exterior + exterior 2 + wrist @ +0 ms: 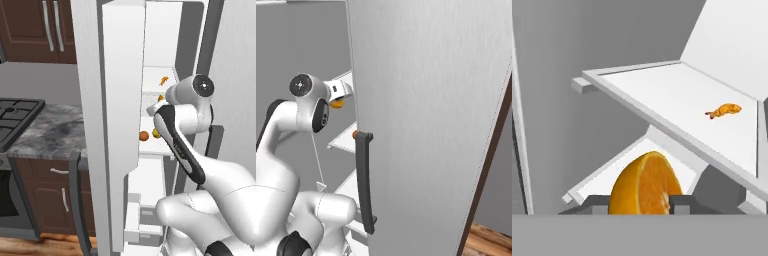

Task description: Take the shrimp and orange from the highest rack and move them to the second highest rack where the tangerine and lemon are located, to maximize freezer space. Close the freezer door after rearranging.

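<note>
The fingers [639,200] are clamped on the orange [644,182], a cut half sitting right between the two tips at six o'clock in the hand view. Up at two o'clock, the shrimp [724,110] lies alone on the highest rack [662,87]. In the left base view, the tangerine [144,135] and lemon [155,133] sit on the second highest rack [162,145].
</note>
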### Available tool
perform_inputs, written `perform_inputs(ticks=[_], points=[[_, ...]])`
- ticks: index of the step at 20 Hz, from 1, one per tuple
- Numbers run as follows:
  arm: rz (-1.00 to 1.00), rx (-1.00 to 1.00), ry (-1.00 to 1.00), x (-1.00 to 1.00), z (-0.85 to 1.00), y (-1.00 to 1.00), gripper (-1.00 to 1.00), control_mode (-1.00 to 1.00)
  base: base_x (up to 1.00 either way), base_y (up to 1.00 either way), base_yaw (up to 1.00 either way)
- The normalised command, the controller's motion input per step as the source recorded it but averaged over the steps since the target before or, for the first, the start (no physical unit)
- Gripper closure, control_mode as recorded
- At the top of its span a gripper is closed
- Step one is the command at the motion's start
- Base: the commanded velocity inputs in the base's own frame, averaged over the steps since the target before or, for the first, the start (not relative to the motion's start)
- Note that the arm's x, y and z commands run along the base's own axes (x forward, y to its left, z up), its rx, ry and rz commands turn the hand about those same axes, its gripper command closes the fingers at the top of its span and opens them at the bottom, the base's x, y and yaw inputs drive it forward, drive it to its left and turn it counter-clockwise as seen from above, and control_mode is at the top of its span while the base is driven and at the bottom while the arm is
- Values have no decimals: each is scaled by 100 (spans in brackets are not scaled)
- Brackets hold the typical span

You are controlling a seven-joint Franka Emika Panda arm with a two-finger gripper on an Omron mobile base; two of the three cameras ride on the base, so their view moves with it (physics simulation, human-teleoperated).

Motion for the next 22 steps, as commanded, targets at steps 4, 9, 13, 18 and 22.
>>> perform_inputs(ticks=[4,9,13,18,22], points=[[0,0,17,-58,-34,13,100,-100,0,0,0],[0,-2,20,-19,-52,4,100,-100,0,0,0],[0,-2,9,1,-48,3,100,-100,0,0,0],[0,0,0,14,-41,0,100,-100,0,0,0],[0,0,0,23,-33,0,100,-100,0,0,0]])
